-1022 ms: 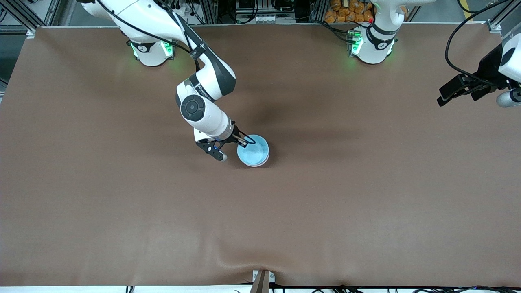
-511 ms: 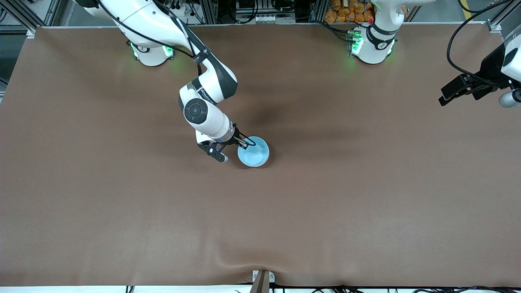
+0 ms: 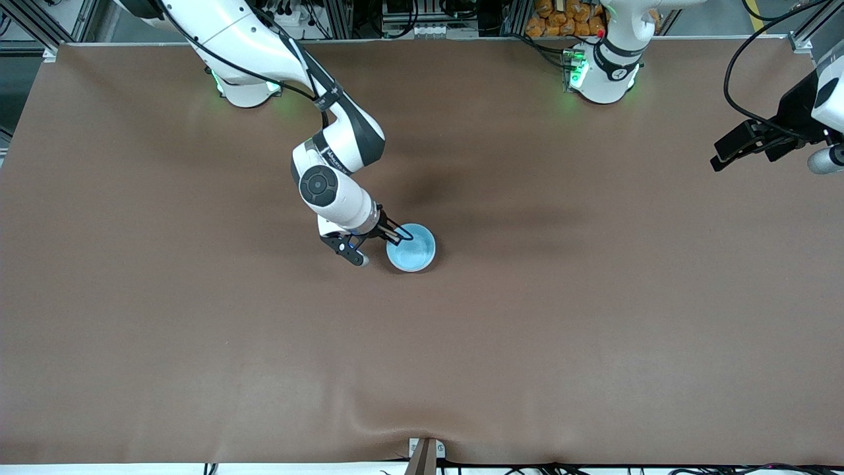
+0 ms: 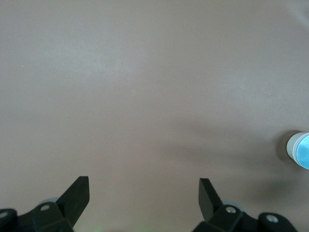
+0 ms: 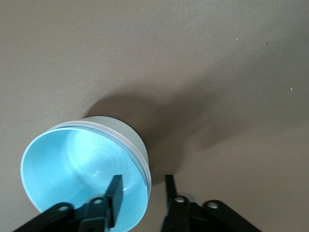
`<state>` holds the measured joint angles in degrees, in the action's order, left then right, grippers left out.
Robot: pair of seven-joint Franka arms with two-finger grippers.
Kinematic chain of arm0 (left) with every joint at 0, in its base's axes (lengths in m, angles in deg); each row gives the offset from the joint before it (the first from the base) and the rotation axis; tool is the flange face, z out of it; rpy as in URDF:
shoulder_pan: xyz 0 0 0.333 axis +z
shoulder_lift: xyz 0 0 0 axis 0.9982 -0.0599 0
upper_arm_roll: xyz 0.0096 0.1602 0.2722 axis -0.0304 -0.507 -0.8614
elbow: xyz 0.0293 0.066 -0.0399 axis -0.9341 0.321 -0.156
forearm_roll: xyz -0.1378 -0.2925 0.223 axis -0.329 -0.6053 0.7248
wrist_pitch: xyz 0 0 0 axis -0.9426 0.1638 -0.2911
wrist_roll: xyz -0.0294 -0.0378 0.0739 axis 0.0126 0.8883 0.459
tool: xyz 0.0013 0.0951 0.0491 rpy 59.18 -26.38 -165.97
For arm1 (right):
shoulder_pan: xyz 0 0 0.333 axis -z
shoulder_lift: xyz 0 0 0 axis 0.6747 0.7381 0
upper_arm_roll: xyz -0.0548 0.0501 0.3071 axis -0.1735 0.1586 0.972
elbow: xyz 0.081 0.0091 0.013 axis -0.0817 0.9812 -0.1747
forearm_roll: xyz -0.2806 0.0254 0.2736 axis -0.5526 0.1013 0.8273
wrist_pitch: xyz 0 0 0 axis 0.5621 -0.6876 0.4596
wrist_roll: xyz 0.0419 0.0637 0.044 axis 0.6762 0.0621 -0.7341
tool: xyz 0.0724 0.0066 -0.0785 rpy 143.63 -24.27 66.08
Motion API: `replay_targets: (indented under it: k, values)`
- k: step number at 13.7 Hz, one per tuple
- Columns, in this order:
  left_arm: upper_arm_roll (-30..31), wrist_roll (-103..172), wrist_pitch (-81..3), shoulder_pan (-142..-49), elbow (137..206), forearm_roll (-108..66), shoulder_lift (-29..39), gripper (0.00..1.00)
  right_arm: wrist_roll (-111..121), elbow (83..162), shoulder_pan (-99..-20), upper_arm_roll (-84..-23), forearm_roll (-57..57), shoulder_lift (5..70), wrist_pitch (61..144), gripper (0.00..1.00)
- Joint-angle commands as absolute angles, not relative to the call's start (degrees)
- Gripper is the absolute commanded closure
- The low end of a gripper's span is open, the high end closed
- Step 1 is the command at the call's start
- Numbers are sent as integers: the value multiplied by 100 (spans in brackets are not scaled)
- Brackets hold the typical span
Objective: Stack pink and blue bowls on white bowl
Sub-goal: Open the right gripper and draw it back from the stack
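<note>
The light blue bowl sits upright mid-table, nested in a whitish bowl whose pale outer wall shows under its rim in the right wrist view. The pink bowl is hidden. My right gripper is at the blue bowl's rim on the right arm's side. In the right wrist view the gripper is open, with one finger inside the bowl and one outside, both clear of the wall. My left gripper waits open and empty over the left arm's end of the table. Its wrist view shows the gripper and, far off, the blue bowl.
The brown table mat is bare around the stack. A metal bracket sits at the table edge nearest the front camera.
The right gripper has come down with the blue bowl. The bowl now sits lower and looks smaller, and the white rim that showed beneath it hardly shows from the front. The left arm has hardly moved.
</note>
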<state>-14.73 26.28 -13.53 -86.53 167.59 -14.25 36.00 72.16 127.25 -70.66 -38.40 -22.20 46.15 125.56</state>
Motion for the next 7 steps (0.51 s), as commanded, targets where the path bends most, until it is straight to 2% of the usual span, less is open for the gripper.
replay_targets:
  k: [1,4,7]
  values:
    - [-1437,2742,-1269,-8595,16780,-1411,3694,0,7247,12018,-7030,-4000,-2290,4524,11562,0]
    - [-1437,2742,-1260,-8595,16780,-1411,3703,0,7203,10982,-6916,-4473,-2298,4532,10733,0]
    - [-1402,2751,-1120,-8595,16763,-1411,3729,0,7107,10408,-6391,-4519,-2561,4559,10626,0]
